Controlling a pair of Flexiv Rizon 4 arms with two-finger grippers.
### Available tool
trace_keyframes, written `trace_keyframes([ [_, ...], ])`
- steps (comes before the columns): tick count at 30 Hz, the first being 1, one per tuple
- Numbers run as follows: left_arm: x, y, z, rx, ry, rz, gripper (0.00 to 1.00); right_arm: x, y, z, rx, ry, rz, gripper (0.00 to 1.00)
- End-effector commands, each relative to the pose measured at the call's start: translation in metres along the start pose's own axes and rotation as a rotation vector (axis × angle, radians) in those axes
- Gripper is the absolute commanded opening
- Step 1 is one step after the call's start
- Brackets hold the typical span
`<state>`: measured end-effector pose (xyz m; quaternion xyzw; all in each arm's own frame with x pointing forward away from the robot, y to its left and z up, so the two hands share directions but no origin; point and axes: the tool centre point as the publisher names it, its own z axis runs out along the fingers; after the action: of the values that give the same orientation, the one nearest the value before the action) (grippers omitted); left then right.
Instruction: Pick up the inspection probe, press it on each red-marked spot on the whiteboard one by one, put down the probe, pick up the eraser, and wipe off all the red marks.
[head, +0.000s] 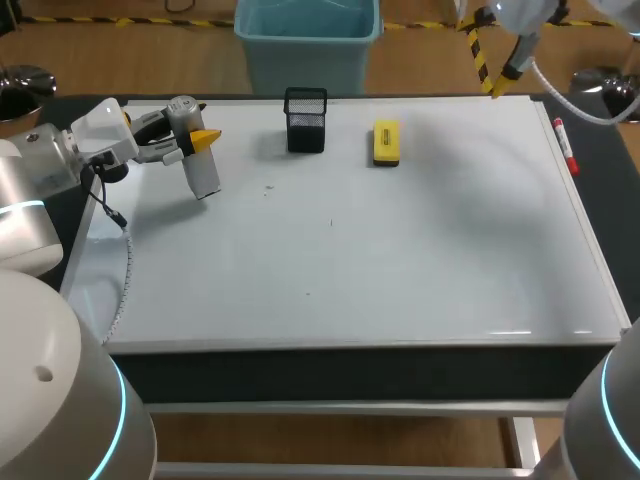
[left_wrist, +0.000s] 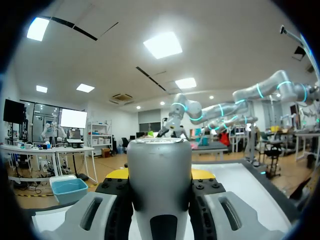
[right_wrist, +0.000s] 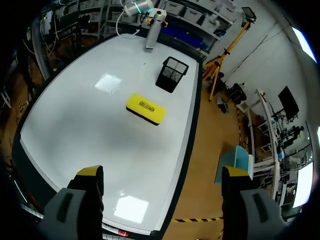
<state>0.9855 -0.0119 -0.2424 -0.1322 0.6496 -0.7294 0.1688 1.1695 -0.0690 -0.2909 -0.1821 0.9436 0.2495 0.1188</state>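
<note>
Currently clamping the inspection probe (head: 203, 172), a pale grey cylinder, from two sides between the yellow-tipped fingers of the left gripper (head: 204, 138), well to the left of the black mesh holder (head: 305, 120). Carrying it tilted, upper part in the fingers, lower end pointing down at the whiteboard (head: 350, 270); not possible to tell whether touching the surface or just above. Filling the whole gap between the finger bodies in the left wrist view, blunt end facing outward. Lying flat on the board just to the right of the holder, apart from it: the yellow eraser (head: 386, 143). Showing two tiny specks (head: 268, 187) on the white surface in front of the holder, too small for judging colour. Resting much farther to the right of the holder, along the board's right border: a red marker (head: 565, 146). Hovering high over the board's far edge, well to the right of the holder: the right gripper (right_wrist: 161, 175), fingers spread wide, gripping nothing, one finger over the board and the other past its edge. Looking down from there on eraser and holder side by side.
</note>
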Motion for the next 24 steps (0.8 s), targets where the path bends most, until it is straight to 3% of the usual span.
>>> trace_keyframes([
  [1, 0.0, -0.001, 0.0, 0.001, 0.0, 0.0, 0.0, 0.006, 0.0, -0.004, 0.004, -0.003, -0.001, 1.0],
  [17, 0.001, -0.001, 0.001, -0.003, 0.005, 0.006, 0.0, 0.006, 0.0, -0.004, 0.004, -0.003, -0.001, 1.0],
  [21, -0.017, -0.012, 0.006, -0.001, 0.051, 0.044, 0.0, 0.006, 0.0, -0.004, 0.004, -0.003, -0.001, 1.0],
  [24, -0.036, -0.026, 0.019, 0.018, 0.135, 0.069, 0.0, 0.006, 0.0, -0.004, 0.004, -0.003, -0.001, 1.0],
])
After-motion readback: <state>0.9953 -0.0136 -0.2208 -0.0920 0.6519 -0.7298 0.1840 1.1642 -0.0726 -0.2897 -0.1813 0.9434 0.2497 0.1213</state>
